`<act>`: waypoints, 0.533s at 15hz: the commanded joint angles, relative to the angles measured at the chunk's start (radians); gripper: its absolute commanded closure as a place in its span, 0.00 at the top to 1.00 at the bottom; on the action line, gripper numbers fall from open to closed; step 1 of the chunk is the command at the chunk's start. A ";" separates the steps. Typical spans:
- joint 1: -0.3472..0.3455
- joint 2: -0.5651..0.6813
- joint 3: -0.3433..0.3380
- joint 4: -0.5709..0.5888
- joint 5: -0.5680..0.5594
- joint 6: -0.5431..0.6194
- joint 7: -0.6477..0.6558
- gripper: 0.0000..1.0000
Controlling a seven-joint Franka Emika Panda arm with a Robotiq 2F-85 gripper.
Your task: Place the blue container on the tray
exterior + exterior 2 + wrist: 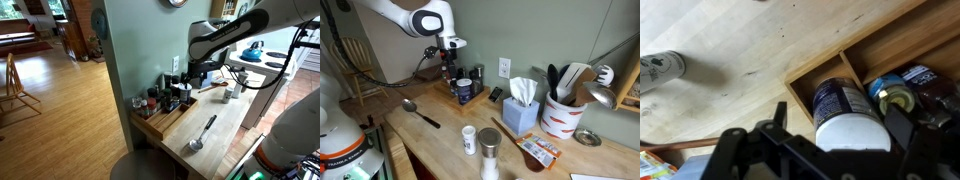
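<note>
The blue container (852, 125), with a whitish lid and a dark blue label, stands upright in a compartment of the wooden tray (812, 78). It also shows in an exterior view (464, 91). My gripper (838, 138) is just above it, with a finger on each side of the lid. A gap shows on the left side, so the jaws look open. In both exterior views the gripper (186, 86) (447, 70) hangs over the tray (168, 120) against the green wall.
Dark spice jars (896, 98) (146, 100) stand in the tray beside the container. On the counter are a metal ladle (200, 134) (420, 112), a grey shaker (660, 68), a white shaker, a tissue box (521, 106) and a utensil crock (560, 116).
</note>
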 commanded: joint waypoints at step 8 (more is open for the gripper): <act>0.022 0.022 -0.123 -0.166 0.135 0.189 -0.516 0.89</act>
